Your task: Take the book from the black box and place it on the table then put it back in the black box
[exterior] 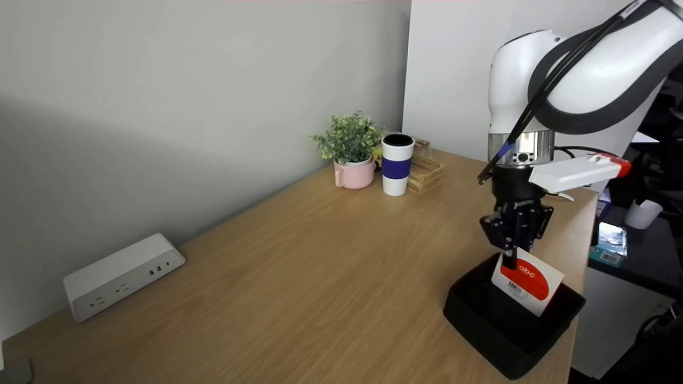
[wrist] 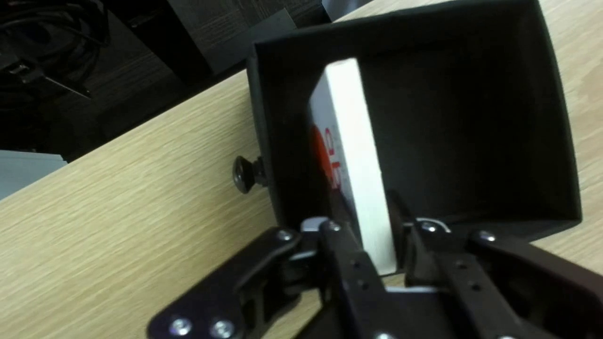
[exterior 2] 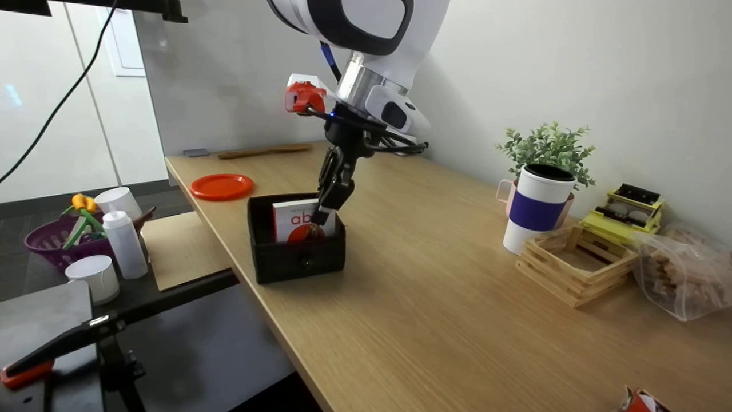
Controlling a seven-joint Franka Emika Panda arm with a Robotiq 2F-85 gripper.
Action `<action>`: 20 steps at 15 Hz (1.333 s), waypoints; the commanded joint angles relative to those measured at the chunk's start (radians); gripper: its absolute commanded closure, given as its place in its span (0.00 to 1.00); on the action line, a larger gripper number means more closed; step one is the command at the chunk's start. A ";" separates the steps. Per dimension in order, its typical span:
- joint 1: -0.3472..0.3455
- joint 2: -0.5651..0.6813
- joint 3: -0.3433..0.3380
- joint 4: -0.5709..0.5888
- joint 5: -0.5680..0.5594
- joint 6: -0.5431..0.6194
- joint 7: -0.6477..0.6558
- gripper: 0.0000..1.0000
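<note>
Apparently the black two-fingered gripper point(wrist: 368, 205) pinches the thin white-and-red book point(wrist: 359, 155) at its six-o'clock end in the wrist view. It's on edge inside the low matte-black box point(wrist: 452, 132) (presumably for easier grasping).

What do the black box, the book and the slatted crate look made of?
Black box: matte, maybe coated board or plastic; its walls show almost no shine, so material is uncertain. Book: probably smooth paper or card, from the lettering printed on its white cover. Slatted crate: likely bare wood, dull-finished, from its pale tan, stacked slats.
</note>
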 commanded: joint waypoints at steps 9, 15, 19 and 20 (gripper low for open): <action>-0.017 -0.142 -0.004 -0.069 0.029 -0.030 0.030 0.96; 0.004 -0.344 0.019 -0.168 0.006 -0.021 0.066 0.96; -0.012 -0.467 0.031 -0.213 -0.015 -0.030 0.148 0.96; -0.023 -0.490 0.027 -0.219 -0.015 -0.032 0.166 0.96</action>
